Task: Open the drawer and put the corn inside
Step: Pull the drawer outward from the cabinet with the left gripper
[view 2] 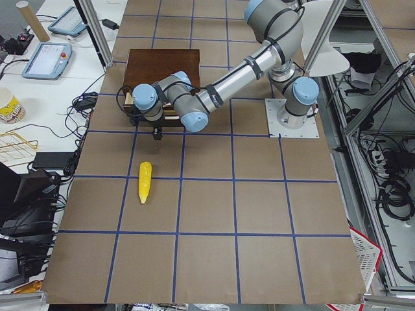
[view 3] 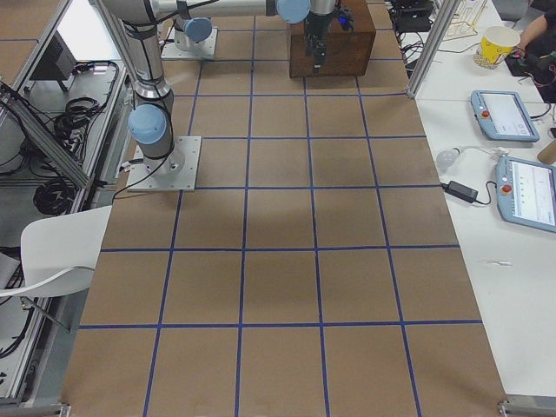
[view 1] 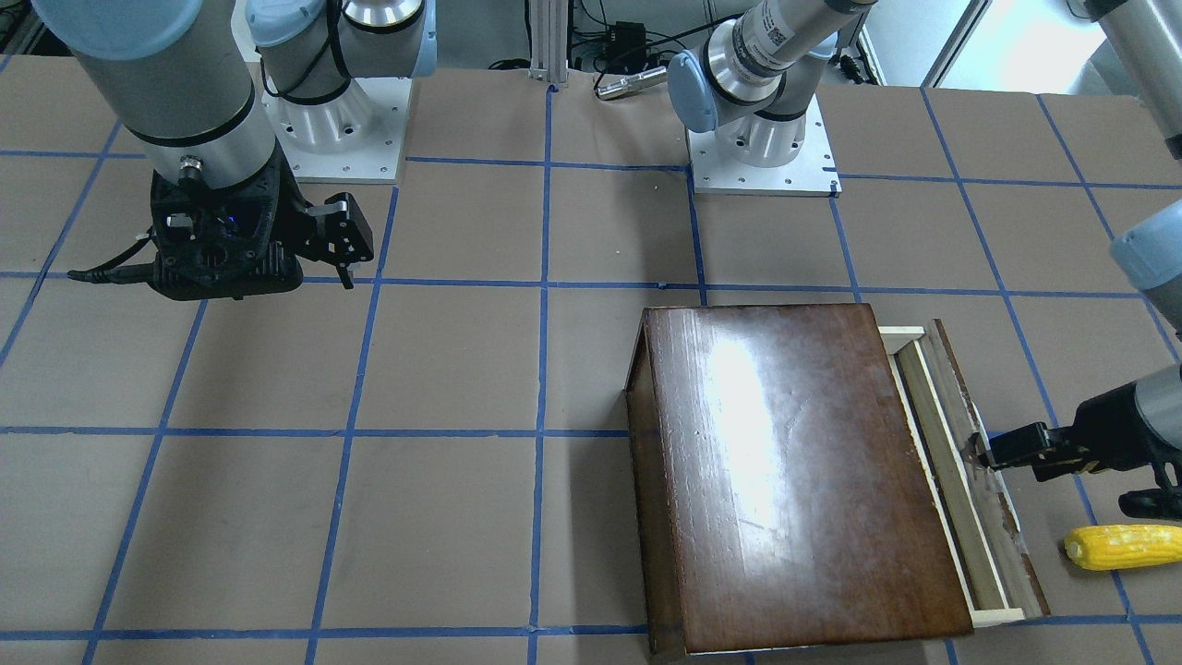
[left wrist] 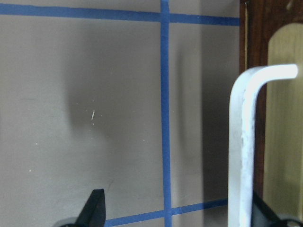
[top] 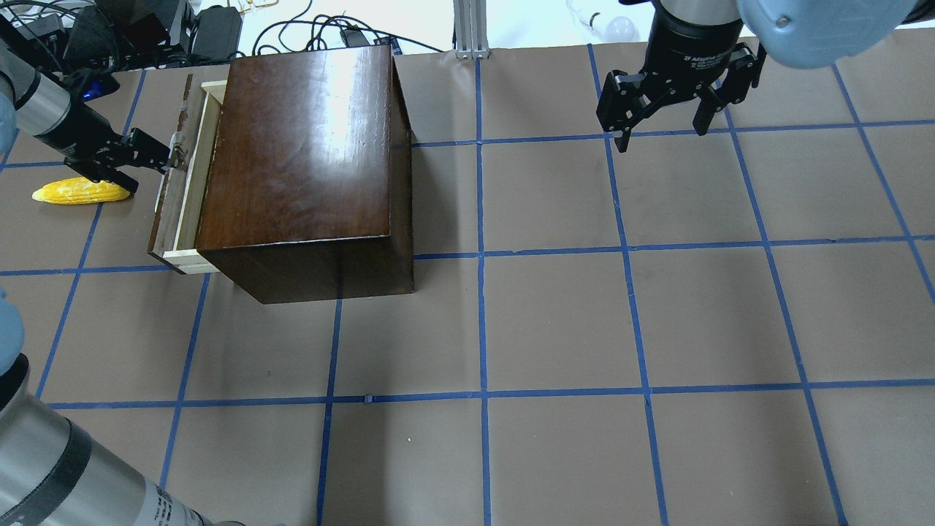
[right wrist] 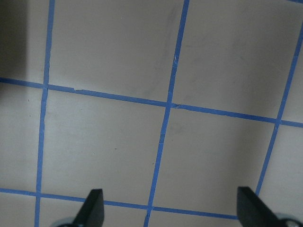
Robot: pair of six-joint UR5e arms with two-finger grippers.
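The dark-brown cabinet (view 1: 794, 471) (top: 307, 146) has its drawer (view 1: 951, 480) (top: 186, 183) pulled out a little, with a strip of pale wood showing behind the dark front panel. My left gripper (view 1: 983, 453) (top: 164, 157) is at the drawer front. In the left wrist view its fingers (left wrist: 97, 210) stand wide apart, open, with the white handle (left wrist: 242, 142) just inside the right-hand finger. The yellow corn (view 1: 1122, 547) (top: 79, 191) (view 2: 145, 181) lies on the table beside the left arm, clear of the drawer. My right gripper (top: 663, 131) (right wrist: 173, 213) is open and empty, hovering far from the cabinet.
The table (top: 555, 329) is brown paper with a blue tape grid. The two arm bases (view 1: 762, 148) (view 1: 337, 129) stand at the robot's side. Cables and devices (top: 204, 29) lie beyond the cabinet at the far table edge.
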